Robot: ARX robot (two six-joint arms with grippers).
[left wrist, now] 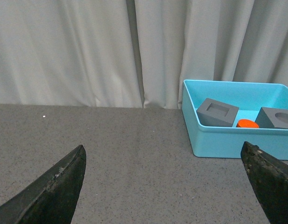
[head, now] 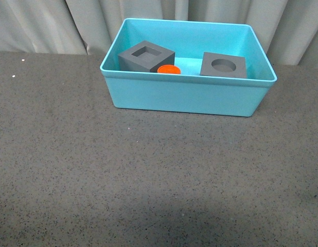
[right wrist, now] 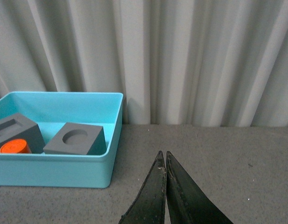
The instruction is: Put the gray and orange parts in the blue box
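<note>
A large rectangular turquoise-blue plastic bin with a rimmed edge and sloping walls is seen standing upright on the dark speckled tabletop, close to the pale curtain. Inside it, toward its left side, a matte gray cube with a square recess is set slightly turned. A small orange cylinder is found just beside that cube, near the front wall, only its top showing. Toward the right side, a matte gray cube with a round recess is placed, apart from the other two.
</note>
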